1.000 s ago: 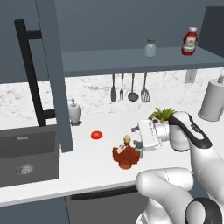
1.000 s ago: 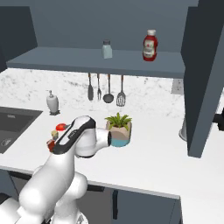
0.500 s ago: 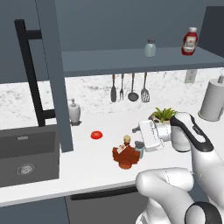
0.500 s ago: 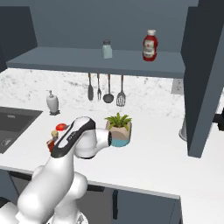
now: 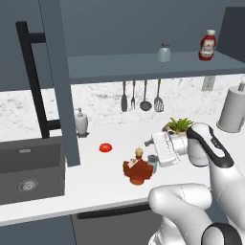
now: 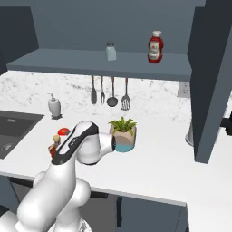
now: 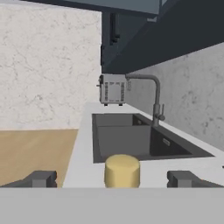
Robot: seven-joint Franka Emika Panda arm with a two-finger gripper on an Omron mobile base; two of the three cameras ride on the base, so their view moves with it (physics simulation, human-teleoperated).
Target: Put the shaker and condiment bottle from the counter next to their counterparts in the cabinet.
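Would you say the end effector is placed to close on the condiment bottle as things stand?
Not yet: the end effector is open, but its fingertips are still short of the condiment bottle, whose tan cap sits ahead of them, with nothing in the way.

Glossy white rounded arm links, dark grey joint bands, boxy white hand, small dark grey fingertips [image 7: 40,179].

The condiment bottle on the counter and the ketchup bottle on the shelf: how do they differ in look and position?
The condiment bottle is squat, red-brown and bulging, with a tan cork-like cap; the ketchup bottle is taller, brighter red, with a white cap and a label. The condiment bottle stands on the counter near the open claw; the ketchup bottle stands on the cabinet shelf. Both are upright and reddish.
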